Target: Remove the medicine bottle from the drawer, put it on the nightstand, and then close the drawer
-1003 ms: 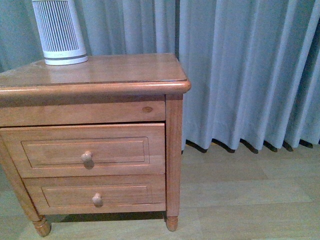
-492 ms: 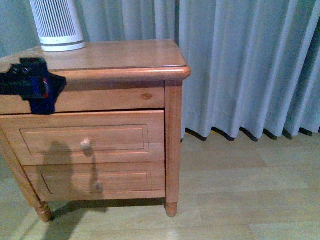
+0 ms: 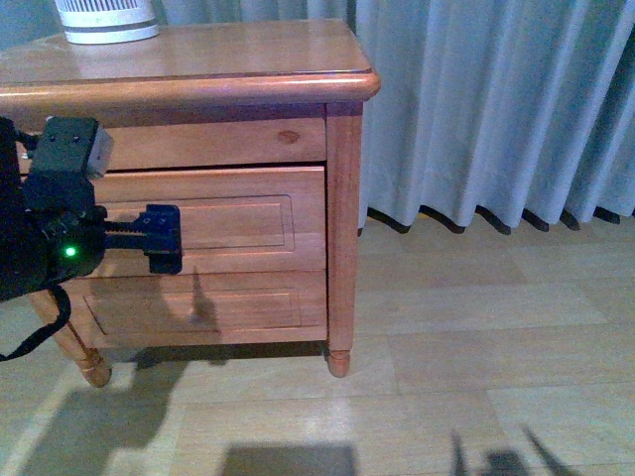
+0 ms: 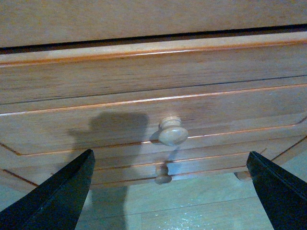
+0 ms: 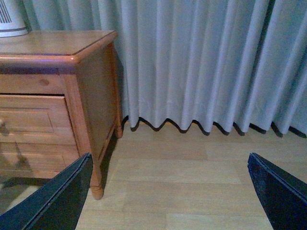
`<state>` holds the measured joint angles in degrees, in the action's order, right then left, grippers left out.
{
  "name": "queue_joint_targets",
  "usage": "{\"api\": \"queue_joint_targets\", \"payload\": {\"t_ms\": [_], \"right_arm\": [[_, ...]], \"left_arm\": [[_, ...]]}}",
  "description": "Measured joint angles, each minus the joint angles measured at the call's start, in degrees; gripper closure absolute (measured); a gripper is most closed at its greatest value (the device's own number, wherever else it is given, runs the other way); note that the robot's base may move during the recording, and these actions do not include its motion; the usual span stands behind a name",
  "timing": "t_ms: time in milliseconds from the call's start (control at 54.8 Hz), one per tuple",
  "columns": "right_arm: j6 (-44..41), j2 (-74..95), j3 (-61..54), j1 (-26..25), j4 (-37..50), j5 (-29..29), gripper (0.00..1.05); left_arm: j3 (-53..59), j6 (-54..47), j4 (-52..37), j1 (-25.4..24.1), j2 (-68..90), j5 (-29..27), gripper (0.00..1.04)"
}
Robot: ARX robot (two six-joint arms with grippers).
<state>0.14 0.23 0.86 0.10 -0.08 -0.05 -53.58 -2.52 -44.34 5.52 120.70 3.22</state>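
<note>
The orange-brown nightstand (image 3: 198,69) fills the left of the front view. Its upper drawer (image 3: 238,220) shows only its panelled front, with a dark slit along the top edge. The medicine bottle is out of view. My left gripper (image 3: 164,238) hovers open just in front of that drawer, covering the knob in the front view. From the left wrist, the round knob (image 4: 173,132) sits a little beyond the open left gripper (image 4: 169,158), between the lines of the two dark fingers (image 4: 62,196), untouched. My right gripper (image 5: 169,158) hangs open over bare floor, right of the nightstand (image 5: 57,48).
A white ribbed tower (image 3: 107,20) stands on the nightstand's back left. The lower drawer (image 3: 208,307) with its knob (image 4: 163,175) lies beneath. Pale curtains (image 3: 496,99) hang behind and to the right. Wood-plank floor (image 3: 476,347) spreads in front.
The left arm entered from the left, dropped from the top rail to the upper drawer's knob, and now hides it. The nightstand has shifted upward in the front view.
</note>
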Motion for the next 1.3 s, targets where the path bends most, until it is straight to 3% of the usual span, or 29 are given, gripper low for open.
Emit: {"api": "queue_joint_targets", "payload": {"t_ms": [438,1222,1295], "right_arm": [[0.00,0.00,0.00,0.00,0.00,0.00,0.07],[0.00,0.00,0.00,0.00,0.00,0.02,0.07],[0.00,0.00,0.00,0.00,0.00,0.02,0.07]], "left_arm": [[-12.33,0.31,4.22,1.97,10.71,-3.26,0.06],[-14.88,10.86,3.89,4.46,13.66,-7.69,0.07],[-14.73,11.43,3.52,4.66,13.51,-7.93,0.13]]}}
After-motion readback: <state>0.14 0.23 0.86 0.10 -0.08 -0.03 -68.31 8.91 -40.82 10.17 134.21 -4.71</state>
